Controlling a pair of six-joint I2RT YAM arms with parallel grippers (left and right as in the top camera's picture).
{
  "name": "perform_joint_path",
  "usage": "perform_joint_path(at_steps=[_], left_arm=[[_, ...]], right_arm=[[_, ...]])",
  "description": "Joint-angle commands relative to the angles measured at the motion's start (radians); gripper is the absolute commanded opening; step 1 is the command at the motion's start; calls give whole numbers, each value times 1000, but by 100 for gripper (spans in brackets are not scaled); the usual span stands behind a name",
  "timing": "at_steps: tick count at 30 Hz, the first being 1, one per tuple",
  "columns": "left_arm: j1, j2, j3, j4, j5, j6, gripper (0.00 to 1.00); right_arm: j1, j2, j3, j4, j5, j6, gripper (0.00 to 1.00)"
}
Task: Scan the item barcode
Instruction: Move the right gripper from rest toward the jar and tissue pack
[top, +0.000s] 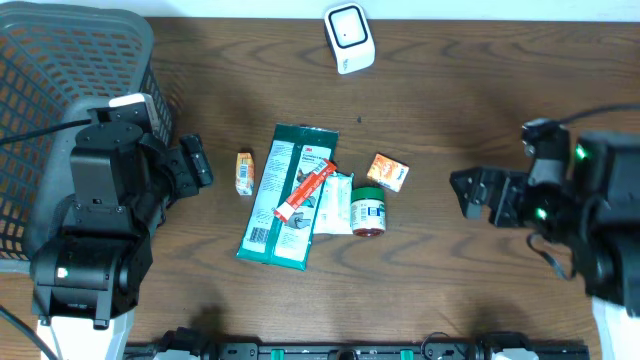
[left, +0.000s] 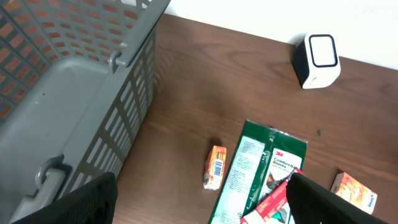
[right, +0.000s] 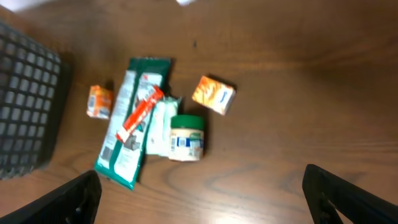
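Two tools, both released, jaws wide, nothing in either. My left tool (top: 203, 165) hangs just beside the grey basket (top: 40, 120). My right tool (top: 462, 193) hangs over bare bench (top: 450, 110) on the right side. The items lie between them mid-bench, clustered, none touched. The green-lidded jar (top: 367, 211) is on its side against a white packet (top: 335, 203). The green pack (top: 285, 195) lies flat with its printed side up, and a red tube (top: 303, 190) is slanted across it. A small orange box (top: 244, 172) sits just left of the pack, with a barcode face up in the left wrist view. A second orange box (top: 388, 171) sits right of the cluster, near the jar. Farthest back, the white scanner (top: 349, 38) stands at the bench's far edge, well apart from everything.
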Motion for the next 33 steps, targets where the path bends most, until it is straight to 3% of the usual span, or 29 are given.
perform_joint_path(at_steps=[1, 2, 4, 7, 8, 10, 13, 16, 23, 24, 27, 29, 33], left_arm=[[6, 0, 10, 1, -6, -6, 87], [6, 0, 10, 1, -6, -6, 87], [6, 0, 10, 1, -6, -6, 87], [6, 0, 10, 1, -6, -6, 87], [6, 0, 10, 1, -6, -6, 87], [6, 0, 10, 1, -6, -6, 87], [6, 0, 10, 1, -6, -6, 87], [6, 0, 10, 1, -6, -6, 87], [6, 0, 10, 1, -6, -6, 87], [6, 0, 10, 1, -6, -6, 87], [6, 0, 10, 1, -6, -6, 87], [6, 0, 10, 1, -6, -6, 87], [6, 0, 10, 1, -6, -6, 87]], right_arm=[[-2, 50, -12, -3, -37, 16, 76], [0, 69, -20, 2, -33, 18, 66], [11, 107, -35, 8, -19, 12, 57], [34, 172, -51, 2, 26, 5, 25], [44, 199, -58, 2, 40, -3, 9], [60, 242, -65, 5, 52, -32, 1], [78, 319, -68, 14, 52, -123, 4], [89, 393, -68, 37, 52, -221, 22], [90, 575, -68, 172, 50, -425, 31], [90, 608, -68, 196, 50, -423, 37], [90, 654, -68, 208, 45, -393, 35], [90, 674, -68, 221, 13, -409, 22], [90, 725, -68, 286, -45, -602, 22]])
